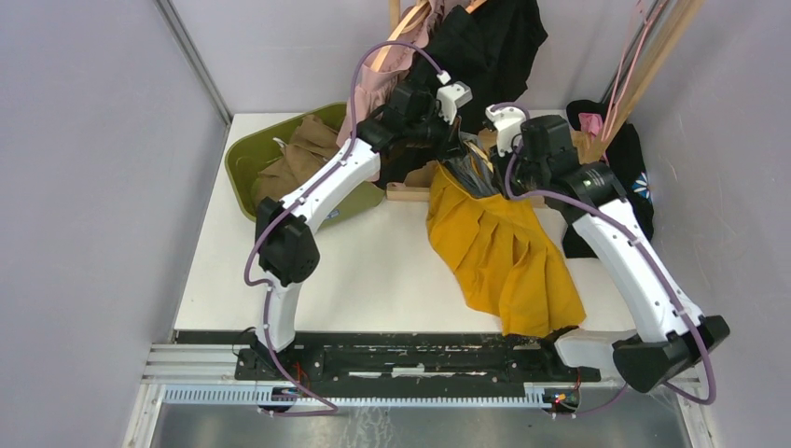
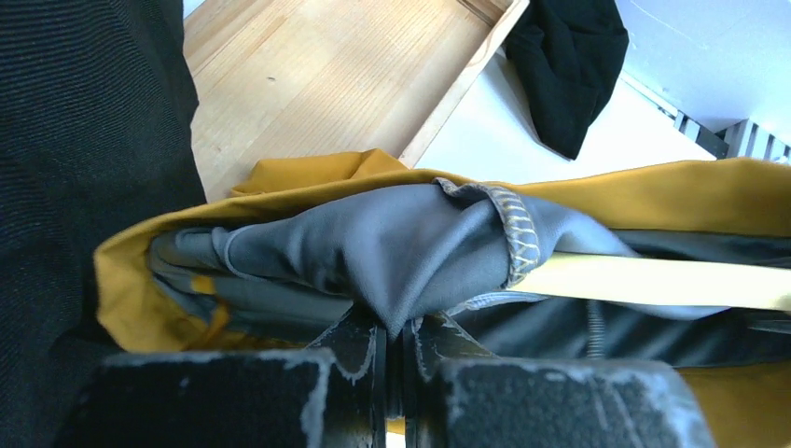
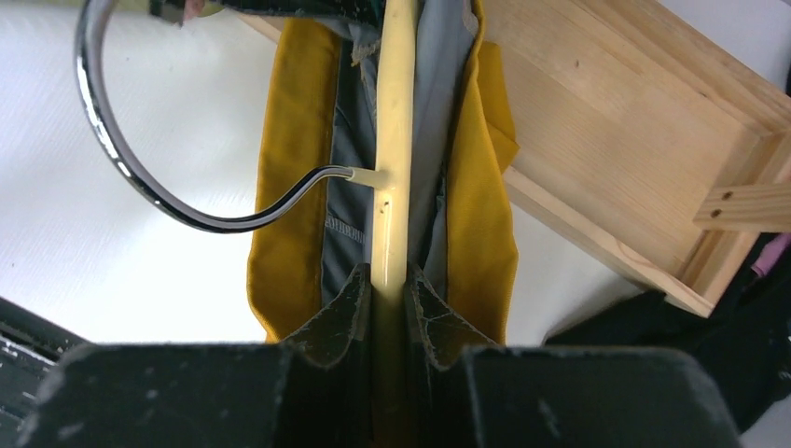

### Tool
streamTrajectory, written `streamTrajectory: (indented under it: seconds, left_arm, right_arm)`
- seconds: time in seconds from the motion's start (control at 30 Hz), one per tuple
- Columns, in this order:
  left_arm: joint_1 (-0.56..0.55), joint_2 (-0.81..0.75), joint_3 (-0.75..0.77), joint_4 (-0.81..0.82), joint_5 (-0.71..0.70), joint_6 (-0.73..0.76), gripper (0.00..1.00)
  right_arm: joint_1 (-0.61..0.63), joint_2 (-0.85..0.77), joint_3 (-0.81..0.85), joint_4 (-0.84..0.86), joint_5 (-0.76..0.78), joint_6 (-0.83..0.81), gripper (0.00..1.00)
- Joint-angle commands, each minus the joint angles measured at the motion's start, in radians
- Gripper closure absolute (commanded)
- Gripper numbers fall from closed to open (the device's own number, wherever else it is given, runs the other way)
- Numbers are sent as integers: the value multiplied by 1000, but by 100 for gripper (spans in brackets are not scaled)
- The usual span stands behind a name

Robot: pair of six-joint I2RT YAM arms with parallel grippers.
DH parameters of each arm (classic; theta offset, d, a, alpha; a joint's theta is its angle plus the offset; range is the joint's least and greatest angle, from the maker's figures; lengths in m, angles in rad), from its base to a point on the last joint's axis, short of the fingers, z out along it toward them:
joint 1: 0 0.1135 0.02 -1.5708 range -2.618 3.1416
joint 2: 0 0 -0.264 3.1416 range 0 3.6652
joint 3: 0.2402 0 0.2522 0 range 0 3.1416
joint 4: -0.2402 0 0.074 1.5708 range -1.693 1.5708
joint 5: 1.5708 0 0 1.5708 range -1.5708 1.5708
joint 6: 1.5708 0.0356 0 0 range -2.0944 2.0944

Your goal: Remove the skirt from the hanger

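A mustard-yellow skirt (image 1: 504,252) with a grey lining (image 2: 392,243) hangs in my grippers above the white table, its waistband toward the back. The waistband sits on a pale hanger (image 3: 394,140) with a chrome hook (image 3: 121,168). My left gripper (image 2: 399,327) is shut on a pinch of the grey lining at the waistband, right beside the hanger bar (image 2: 653,280). My right gripper (image 3: 389,280) is shut on the hanger bar just below the hook, with yellow cloth (image 3: 289,140) on both sides. From above, both grippers (image 1: 454,145) (image 1: 508,154) meet at the skirt's top edge.
A wooden rack base (image 2: 326,75) (image 3: 606,140) lies just behind the skirt's waistband. Black clothes (image 1: 485,47) and a pink garment (image 1: 392,65) hang above it. A green bin (image 1: 247,154) holding brown cloth sits at the back left. Dark clothing (image 1: 634,168) is piled at the right.
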Motion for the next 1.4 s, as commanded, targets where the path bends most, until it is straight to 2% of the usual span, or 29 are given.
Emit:
streamTrajectory:
  seconds: [0.0, 0.1, 0.37, 0.5, 0.67, 0.93, 1.2, 1.37]
  left_arm:
    - [-9, -89, 42, 71, 62, -99, 97]
    - [-9, -92, 43, 60, 43, -83, 97]
    - [73, -49, 141, 60, 3, -78, 97]
    - [161, 12, 198, 54, -67, -38, 97]
    - [290, 124, 221, 145, -12, -111, 97]
    - [360, 242, 197, 176, -4, -109, 97]
    - [362, 290, 145, 172, 30, -84, 97]
    - [368, 285, 119, 171, 46, -85, 97]
  right_arm:
    - [4, 64, -7, 198, -34, 32, 99]
    - [8, 70, -25, 193, -56, 49, 99]
    - [10, -74, -154, 89, -25, 29, 99]
    - [10, -121, -173, 19, -10, 17, 99]
    - [10, -189, -172, -84, -24, 19, 99]
    - [10, -248, -31, -324, -45, 1, 99]
    - [10, -227, 193, -443, -22, -18, 99]
    - [11, -253, 210, -468, 5, -20, 99]
